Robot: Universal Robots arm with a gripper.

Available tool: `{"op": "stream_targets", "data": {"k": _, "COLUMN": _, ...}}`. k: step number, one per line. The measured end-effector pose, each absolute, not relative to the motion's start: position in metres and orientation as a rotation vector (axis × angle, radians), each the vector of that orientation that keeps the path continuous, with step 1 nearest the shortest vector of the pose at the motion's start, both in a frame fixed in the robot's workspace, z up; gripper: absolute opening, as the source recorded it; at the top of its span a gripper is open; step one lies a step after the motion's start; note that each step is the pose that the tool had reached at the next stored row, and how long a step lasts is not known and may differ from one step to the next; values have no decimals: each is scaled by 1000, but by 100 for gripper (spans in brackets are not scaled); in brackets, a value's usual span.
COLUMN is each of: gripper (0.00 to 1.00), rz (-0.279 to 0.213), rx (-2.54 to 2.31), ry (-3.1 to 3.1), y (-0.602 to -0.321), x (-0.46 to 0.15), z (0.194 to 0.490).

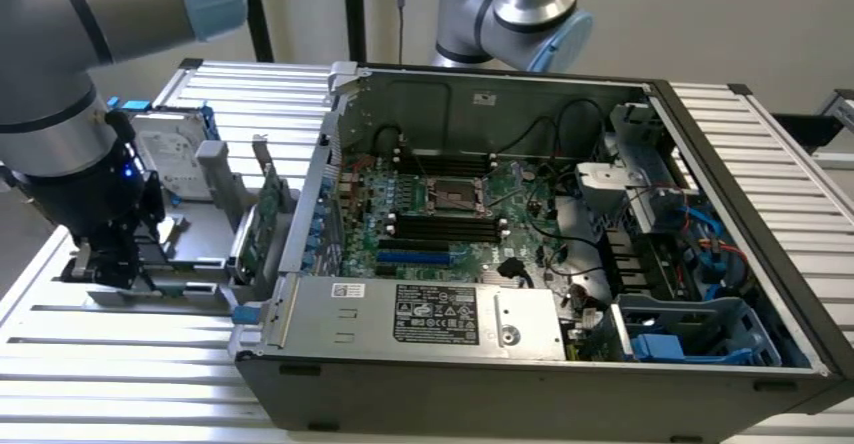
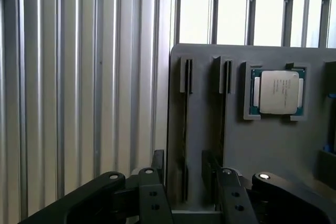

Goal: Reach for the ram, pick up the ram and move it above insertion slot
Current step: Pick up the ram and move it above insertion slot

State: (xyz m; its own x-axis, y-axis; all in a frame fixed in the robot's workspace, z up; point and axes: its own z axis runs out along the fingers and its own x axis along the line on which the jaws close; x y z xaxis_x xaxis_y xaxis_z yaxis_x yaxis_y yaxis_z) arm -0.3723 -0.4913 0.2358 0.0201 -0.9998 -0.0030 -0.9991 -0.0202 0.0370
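**Fingers astride the ram in its tray holder**

My gripper [image 2: 184, 162] is spread, the fingertips [image 2: 157, 163] standing apart, and they grip nothing. In the gap between them is the ram [image 2: 185, 119], set on edge in a slotted holder of the grey tray [image 2: 262, 150], so I see just its thin dark upper edge. Its long axis runs straight away from my fingertips, in line with the slats of the table [image 2: 79, 103]. My closing line crosses its thin way, which I judge to be the right way to take it. Whether my pads are down past its faces or above them I cannot tell.

A second holder [image 2: 223, 103] with a similar dark edge stands just beside the first and parallel to it. One of my fingers sits between the two, so room on that side is tight. On the other side there is bare tray and then slats. Beyond, a processor [image 2: 276, 92] lies flat in its own recess, apart from both holders.

In the exterior view my gripper [image 1: 114, 264] is low over the tray at that view's left, with the hard drive [image 1: 167, 149] behind it. A green card with a bracket [image 1: 274, 204] stands upright between the tray and the open computer case [image 1: 534, 394]. The memory slots [image 1: 447, 229] on the motherboard lie toward that view's right, well apart from the ram, and the card and the case wall [image 1: 327, 164] stand between them
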Motion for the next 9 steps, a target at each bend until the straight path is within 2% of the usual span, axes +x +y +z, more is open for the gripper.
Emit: {"op": "stream_targets", "data": {"k": 9, "gripper": 42, "rz": -46, "rx": 2222, "ry": -2185, "y": -495, "x": -372, "z": 226}}
